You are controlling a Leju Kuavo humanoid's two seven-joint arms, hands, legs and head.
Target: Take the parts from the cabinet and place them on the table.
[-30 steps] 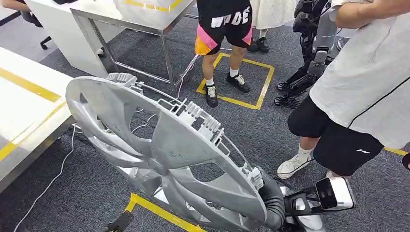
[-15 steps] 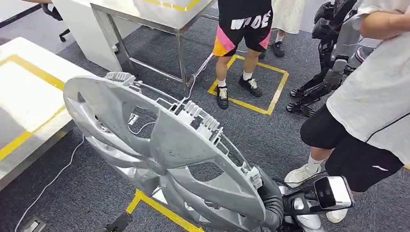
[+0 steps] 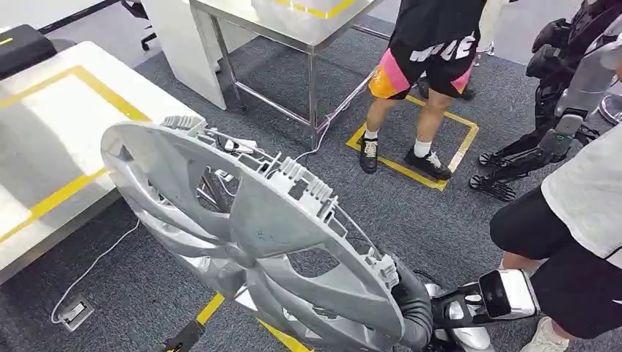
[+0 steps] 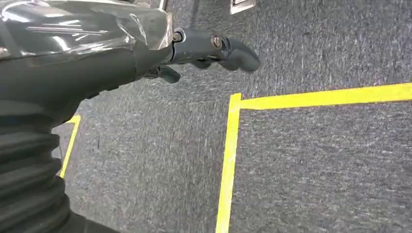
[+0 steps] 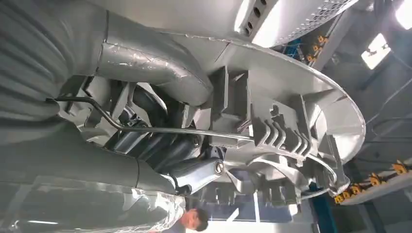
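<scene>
Aloft over grey carpet (image 3: 440,220), a silver wheel cover (image 3: 249,235) sits gripped in the right robot hand (image 5: 160,145) (fingers at its rim). Left robot hand (image 4: 214,48) hangs with nothing in it, fingers loosely apart, beside the white bench (image 3: 51,147).

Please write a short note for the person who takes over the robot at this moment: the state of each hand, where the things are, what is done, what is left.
Right hand: grips the silver wheel cover at its rim and holds it above the carpet, tilted.
Left hand: holds nothing, hangs over the carpet beside a yellow tape line.
White table with yellow tape: ahead on the left.
Done: the cover is in hand.
Left: set it on the table. People stand close on the right, so move with care.
</scene>
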